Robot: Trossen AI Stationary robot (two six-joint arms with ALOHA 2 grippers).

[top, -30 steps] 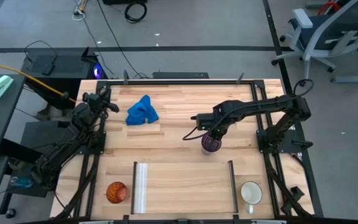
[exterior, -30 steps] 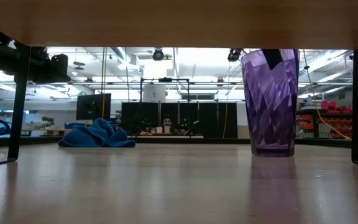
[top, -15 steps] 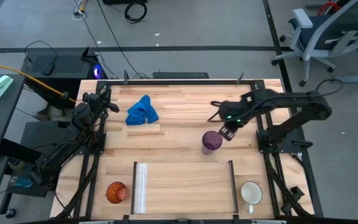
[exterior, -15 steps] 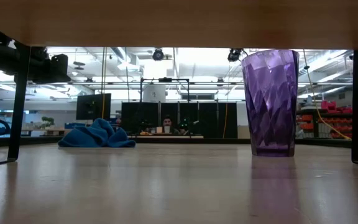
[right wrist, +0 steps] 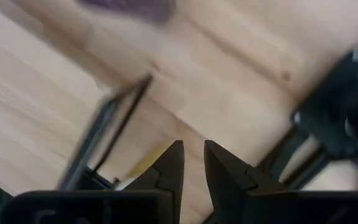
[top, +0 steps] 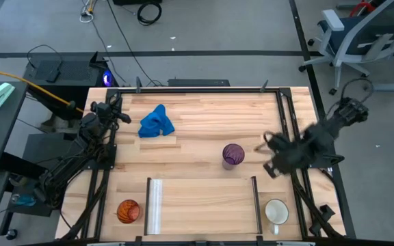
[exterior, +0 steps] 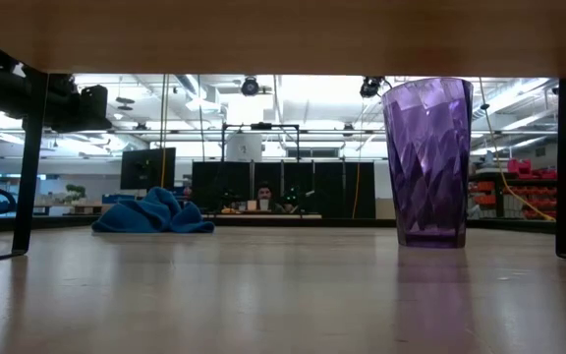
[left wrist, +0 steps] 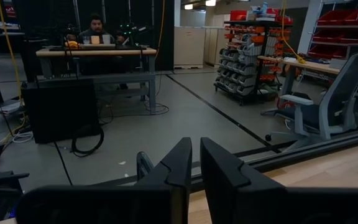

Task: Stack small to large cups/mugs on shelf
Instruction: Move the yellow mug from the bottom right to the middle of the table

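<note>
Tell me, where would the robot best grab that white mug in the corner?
Probably from above, by the white mug's rim: it stands upright, mouth open to the camera, beside the shelf's dark rail. The right end effector is nearest. I can't make out its handle clearly.

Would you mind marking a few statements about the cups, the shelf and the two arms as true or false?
1. The purple tumbler stands upright on the table, off the shelf. True.
2. The right gripper holds the tumbler. False: it is apart from it and holds nothing.
3. The orange cup sits beside the shelf's silver rail. True.
4. The white mug rests on the shelf. False: it stands beyond the dark rail.
5. The left gripper grips the blue cloth. False: it waits at the table's edge, fingers nearly together.
</note>
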